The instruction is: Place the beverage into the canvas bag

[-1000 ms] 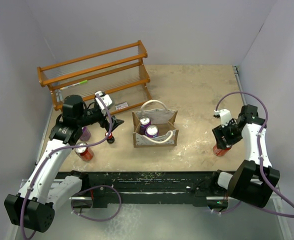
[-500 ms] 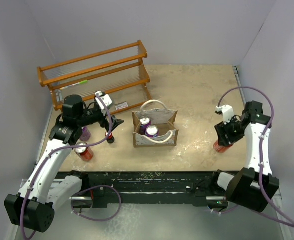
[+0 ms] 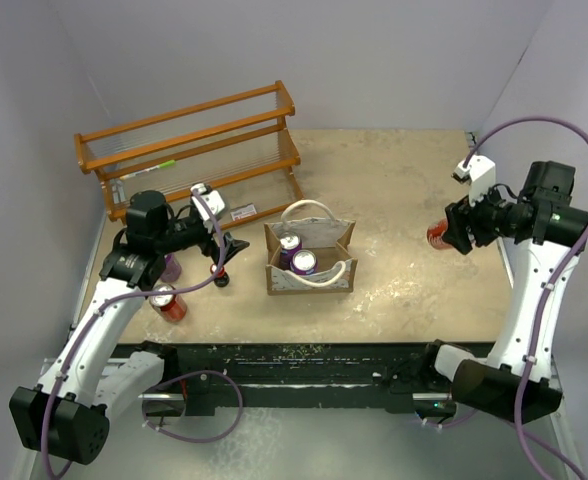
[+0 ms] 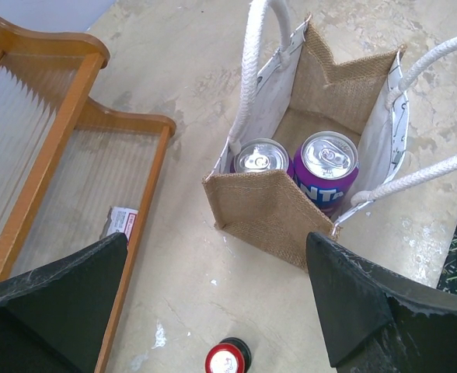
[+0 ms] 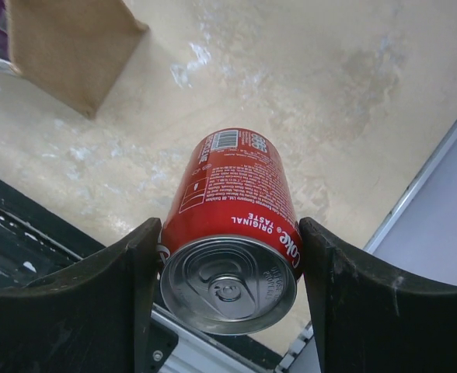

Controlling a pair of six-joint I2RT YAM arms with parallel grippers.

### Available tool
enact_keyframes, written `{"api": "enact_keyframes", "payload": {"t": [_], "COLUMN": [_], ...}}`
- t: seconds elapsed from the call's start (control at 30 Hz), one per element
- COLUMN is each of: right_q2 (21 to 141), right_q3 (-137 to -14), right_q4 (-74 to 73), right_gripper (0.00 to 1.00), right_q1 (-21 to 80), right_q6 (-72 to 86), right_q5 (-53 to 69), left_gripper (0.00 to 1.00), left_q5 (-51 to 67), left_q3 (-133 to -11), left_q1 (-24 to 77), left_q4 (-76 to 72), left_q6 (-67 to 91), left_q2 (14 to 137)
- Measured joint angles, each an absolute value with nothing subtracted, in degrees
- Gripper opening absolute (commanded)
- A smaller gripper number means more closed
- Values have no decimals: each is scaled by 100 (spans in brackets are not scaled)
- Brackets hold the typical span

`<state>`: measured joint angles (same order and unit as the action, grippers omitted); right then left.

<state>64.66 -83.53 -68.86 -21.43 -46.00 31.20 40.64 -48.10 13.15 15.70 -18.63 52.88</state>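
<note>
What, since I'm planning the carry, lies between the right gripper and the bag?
Nothing: the top view shows only bare table between the right gripper, shut on a Coke can, and the bag.

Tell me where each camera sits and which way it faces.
Top external: above and behind the arm bases, looking down at the table; shows both arms, left hand open near the canvas bag, right hand holding a Coke can.
Left wrist: on the left arm, looking down into the bag at a purple can and a second can; its fingers fill the bottom corners.
Right wrist: on the right arm, looking along the gripped Coke can to the table; fingers either side.
Shared: all three show the bag.
</note>
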Motion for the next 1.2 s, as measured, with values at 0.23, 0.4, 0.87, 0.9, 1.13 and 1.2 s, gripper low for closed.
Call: {"api": "enact_keyframes", "payload": {"t": [0.23, 0.4, 0.87, 0.9, 1.13, 1.2], "right_q2": [6705, 6733, 7203, 7216, 7240, 7295], "right_q3": [-8868, -8871, -8875, -8875, -8875, -8868], "right_q4": [-6919, -6615, -5758, -5712, -5360, -5275], "right_gripper": [25, 23, 18, 18, 16, 16], "right_q1": [-1837, -902, 1072, 1219, 2058, 2276], "right_q6": [-4235, -3723, -3208, -3208, -3210, -3214], "right_q5": [3579, 3424, 3409, 3406, 3413, 3376], "left_gripper": [99, 99, 99, 100, 99, 98], "left_q5": [4187, 4233, 4329, 4357, 4482, 4499], "left_q3": [-4807, -4810, -4810, -4807, -4786, -4786], "left_q1": [1315, 1315, 1315, 1315, 1317, 1319], "left_q4": [1511, 1463, 1417, 1400, 1297, 1286], "left_q6": [-1763, -1660, -1424, -1389, -1219, -1153], "left_q2": [5369, 5505, 6007, 6042, 6248, 6270]}}
